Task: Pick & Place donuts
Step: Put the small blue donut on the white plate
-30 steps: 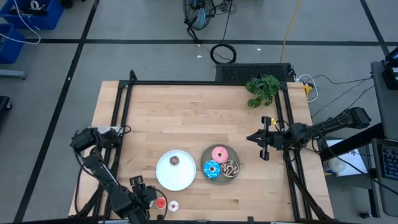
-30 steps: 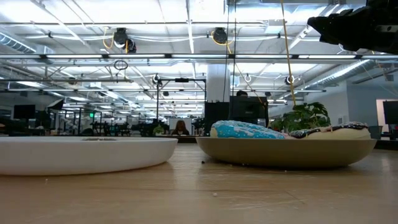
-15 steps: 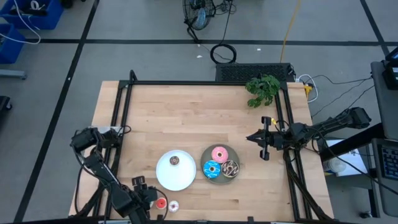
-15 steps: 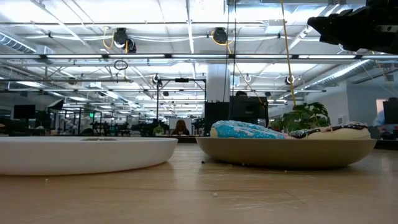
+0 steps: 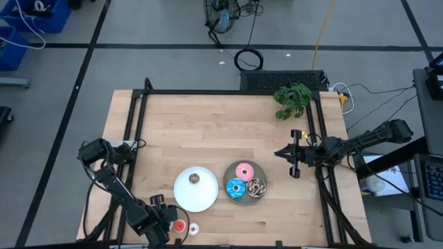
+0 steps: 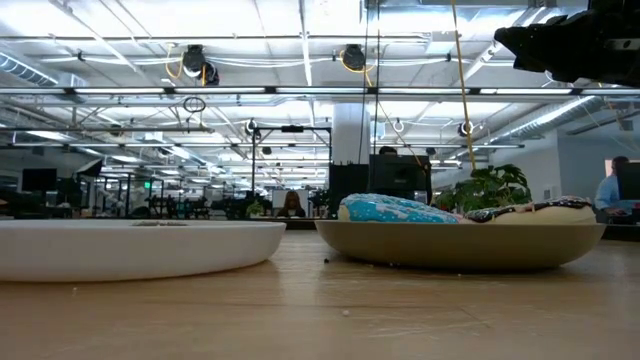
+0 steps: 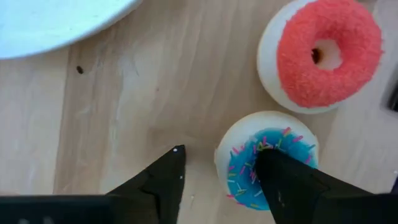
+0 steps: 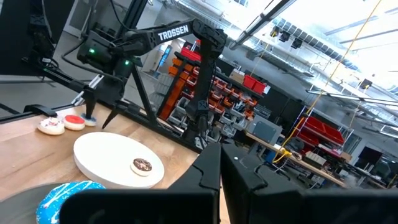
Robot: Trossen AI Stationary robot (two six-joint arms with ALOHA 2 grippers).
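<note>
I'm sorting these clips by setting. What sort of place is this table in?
Most likely a large industrial lab or workshop: exposed ceiling pipes and strip lights, shelving stacked with red bins, and a concrete floor marked with dark tape lines around the wooden table.

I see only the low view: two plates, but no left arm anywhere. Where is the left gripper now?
Observer: The left gripper is low at the table's front edge, just left of the white plate.
Operator: Does it hold a donut?
Observer: Not that I can see. Its fingers stand open: one finger overlaps the tiny blue donut, the other is over bare wood. The tiny red donut lies beside it.
Operator: And the right arm?
Observer: The right gripper waits shut at the table's right side.
</note>
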